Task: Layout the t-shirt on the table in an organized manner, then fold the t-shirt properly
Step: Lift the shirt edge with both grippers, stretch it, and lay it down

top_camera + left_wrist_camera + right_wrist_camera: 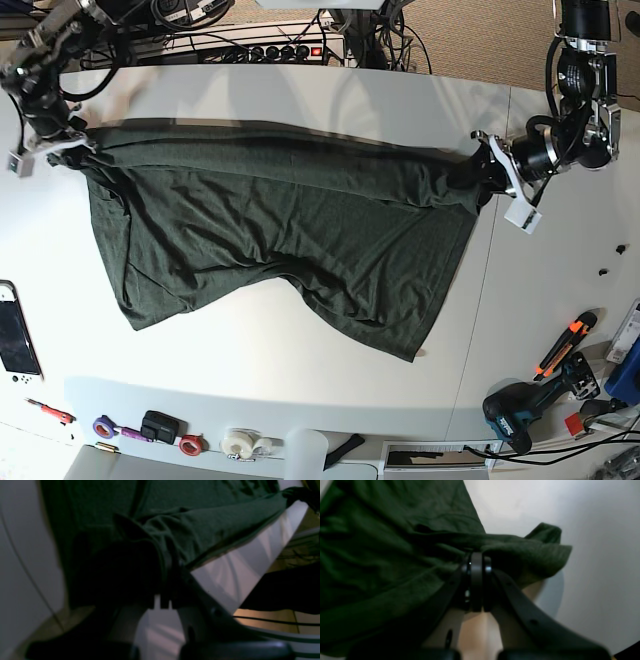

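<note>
The t-shirt [290, 230] was a large, dark green cotton garment, stretched in a taut line across the far half of the table [300, 370] between two grippers. Below that line the cloth sagged toward the near edge, touching the tabletop in loose wrinkles. It looked soft, light and limp, likely to drape and crease rather than hold any shape, and not fragile. The seamed edges and corners seemed the best places to take hold, since the thin cloth bunches there and gives the jaws something to bite.

The left gripper [487, 170], toward the right edge of the table in the base view, was clamped shut on a bunched corner of the t-shirt. The right gripper [72, 150], near the far-left corner, was likewise closed tight on a gathered fold. Its wrist view showed the jaws pressed together with cloth spilling over them [476, 563]. The left wrist view was dark and blurred, so which part of the garment that gripper held could not be told for certain.

No containers were on the table. Small items lined its near edge: rolls of tape [240, 443], a drill [520, 410] and a cutter [565, 345].
</note>
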